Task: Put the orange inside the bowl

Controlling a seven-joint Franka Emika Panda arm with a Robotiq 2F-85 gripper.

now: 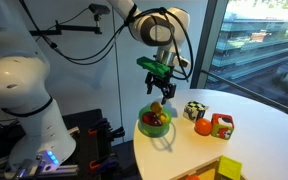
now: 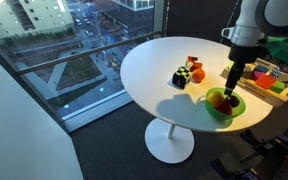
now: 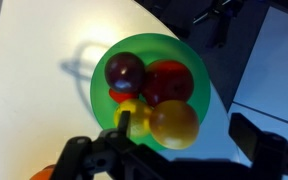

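Note:
The green bowl stands near the edge of the round white table and shows in both exterior views. It holds a dark red fruit, a red fruit and a yellow piece. The orange lies over the bowl's near side, on or just above the other fruit. My gripper hangs right above the bowl. Its fingers are open, above the orange.
On the table beyond the bowl are a black-and-white cube, a red-orange round fruit and a red block. A tray of coloured pieces is at one side of the table. The table edge runs close to the bowl.

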